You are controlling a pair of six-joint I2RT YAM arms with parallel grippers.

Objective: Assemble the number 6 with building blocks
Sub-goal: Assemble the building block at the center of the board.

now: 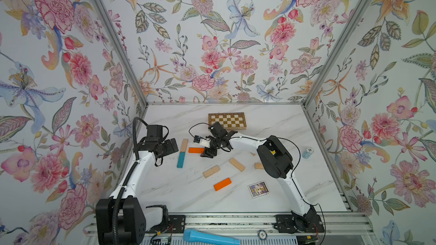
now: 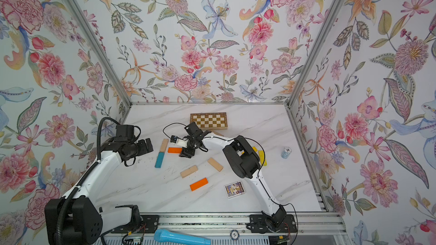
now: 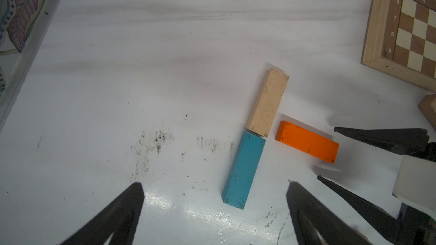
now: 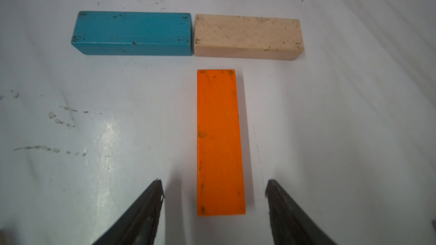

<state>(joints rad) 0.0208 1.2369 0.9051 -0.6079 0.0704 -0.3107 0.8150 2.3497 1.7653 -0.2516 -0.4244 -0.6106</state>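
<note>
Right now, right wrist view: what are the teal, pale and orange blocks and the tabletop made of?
Teal block: probably wood, matte teal paint, chipped at the corners.
Pale block: bare unpainted wood, speckled fibrous face.
Orange block: probably wood, orange paint with faint grain lines and dark nicks.
Tabletop: glossy white with a glare patch; stone or laminate, cannot tell.

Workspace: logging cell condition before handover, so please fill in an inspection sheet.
Surface: white marble-look tabletop, dark scuff specks.
Job's things: teal wooden bar end to end with pale wooden bar; orange wooden bar square to them, small gap; other bars loose.
Clutter: brown-and-cream checkered board, picture card box, poker-chip stack, light-blue microphone.
Grippers: left gripper open, empty; right gripper open, straddling the orange bar.
Cables: black corrugated conduit looped above left arm.
Surroundings: floral-papered walls, aluminium frame.
</note>
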